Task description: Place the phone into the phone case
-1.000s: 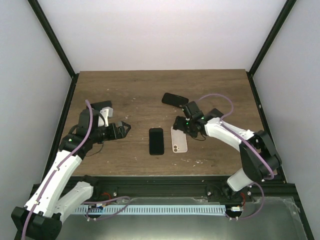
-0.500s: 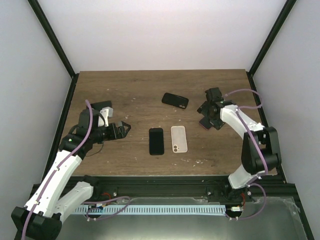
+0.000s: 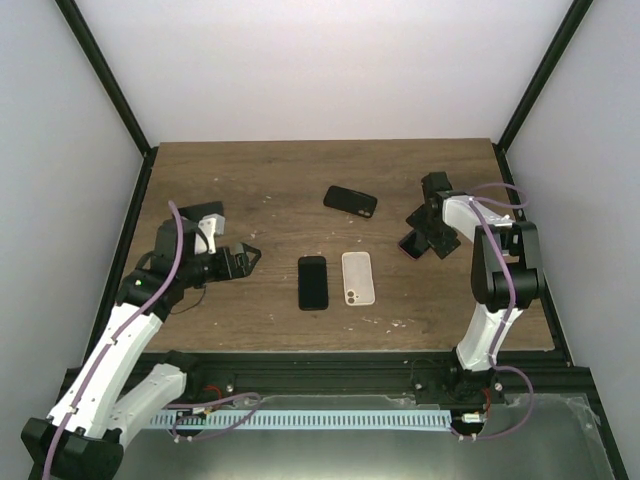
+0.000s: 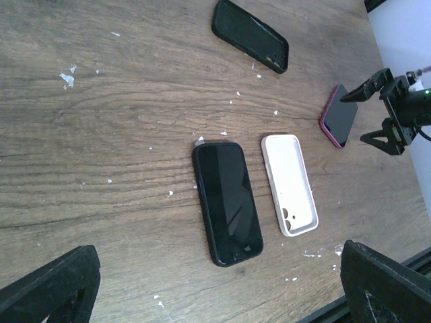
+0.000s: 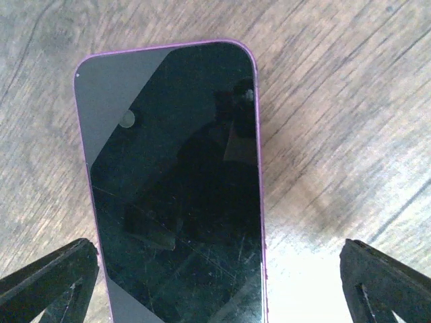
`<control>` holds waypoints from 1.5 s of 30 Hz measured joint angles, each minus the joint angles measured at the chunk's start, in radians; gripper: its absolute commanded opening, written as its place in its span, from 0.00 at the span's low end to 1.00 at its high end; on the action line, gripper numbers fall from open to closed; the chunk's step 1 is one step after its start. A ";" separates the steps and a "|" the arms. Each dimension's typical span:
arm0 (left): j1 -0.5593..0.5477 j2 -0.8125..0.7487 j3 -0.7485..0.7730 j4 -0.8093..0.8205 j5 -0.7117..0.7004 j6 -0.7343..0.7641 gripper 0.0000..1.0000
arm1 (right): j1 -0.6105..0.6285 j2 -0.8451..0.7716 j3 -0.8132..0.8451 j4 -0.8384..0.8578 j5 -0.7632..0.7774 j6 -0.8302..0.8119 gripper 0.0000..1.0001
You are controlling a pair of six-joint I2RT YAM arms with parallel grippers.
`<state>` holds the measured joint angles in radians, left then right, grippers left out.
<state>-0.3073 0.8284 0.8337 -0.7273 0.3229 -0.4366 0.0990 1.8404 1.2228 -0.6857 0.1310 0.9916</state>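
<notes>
Two claws gape wide and empty: the right gripper (image 3: 426, 234) has swung from the white case (image 3: 358, 277) at centre to hover over the purple phone (image 5: 175, 175) at right, so grasping looks next, while the left gripper (image 3: 245, 258) waits at left.

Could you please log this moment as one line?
right hand open over purple phone | left hand open, empty | white case empty

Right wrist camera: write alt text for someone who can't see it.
A purple-edged phone lies screen up on the wooden table, filling most of the frame. The right gripper is open, a dark finger in each bottom corner, either side of the phone, not gripping it.
</notes>
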 measured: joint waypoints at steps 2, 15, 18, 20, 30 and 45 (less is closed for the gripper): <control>0.000 -0.002 0.000 0.000 0.000 0.000 0.99 | -0.004 0.000 0.000 0.014 -0.005 -0.003 0.98; 0.006 0.005 0.000 0.000 0.001 0.000 0.99 | -0.032 0.098 0.105 0.008 -0.052 -0.037 0.95; 0.007 0.005 0.000 0.000 0.002 0.000 0.99 | -0.032 0.100 0.111 0.005 -0.052 -0.053 0.95; 0.008 0.005 0.000 0.000 0.004 0.001 0.99 | -0.032 0.114 0.114 0.003 -0.053 -0.063 0.94; 0.013 0.005 0.000 0.001 0.008 0.003 0.99 | -0.026 0.177 0.198 -0.081 -0.031 -0.088 0.92; 0.013 -0.001 0.000 0.001 0.007 0.003 0.99 | 0.025 0.213 0.238 -0.132 0.030 -0.132 0.80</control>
<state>-0.2939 0.8272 0.8337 -0.7265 0.3298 -0.4332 0.1242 2.0533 1.4612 -0.8173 0.1608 0.8593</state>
